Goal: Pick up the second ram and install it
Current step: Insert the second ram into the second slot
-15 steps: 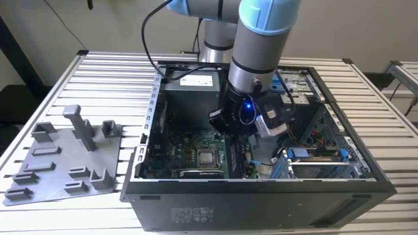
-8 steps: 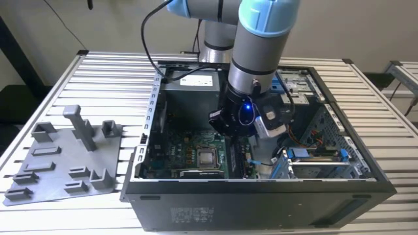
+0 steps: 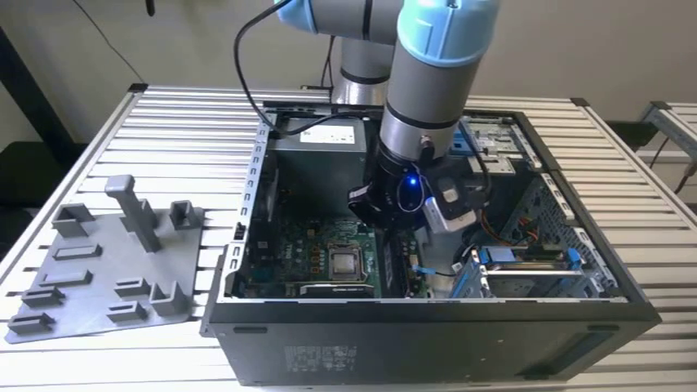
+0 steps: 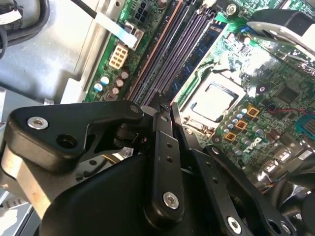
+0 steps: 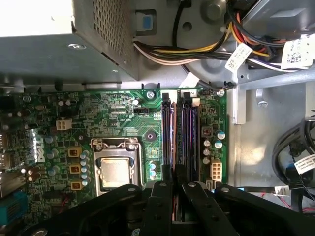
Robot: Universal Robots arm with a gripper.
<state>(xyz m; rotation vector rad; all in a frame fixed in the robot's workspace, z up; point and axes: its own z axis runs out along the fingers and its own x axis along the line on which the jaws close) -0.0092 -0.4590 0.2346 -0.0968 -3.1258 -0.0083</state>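
Inside the open computer case (image 3: 257, 204), the pincer (image 5: 173, 183) sits low over the motherboard's memory slots (image 5: 179, 132). Its fingers (image 4: 165, 147) are together, seemingly clamped on the second ram (image 5: 173, 174) edge. Processor (image 5: 115, 172) lies just beside.

A ribbed, pale metal table (image 3: 185, 122) with slatted grooves stands before a plain beige wall (image 3: 610, 41). Even, soft light falls across the surface. To the exterior view's left, a dark upright post (image 3: 33, 90) leans against the wall; at the exterior view's right edge, the corner of a second slatted table (image 3: 673, 122) stands near a dark floor.
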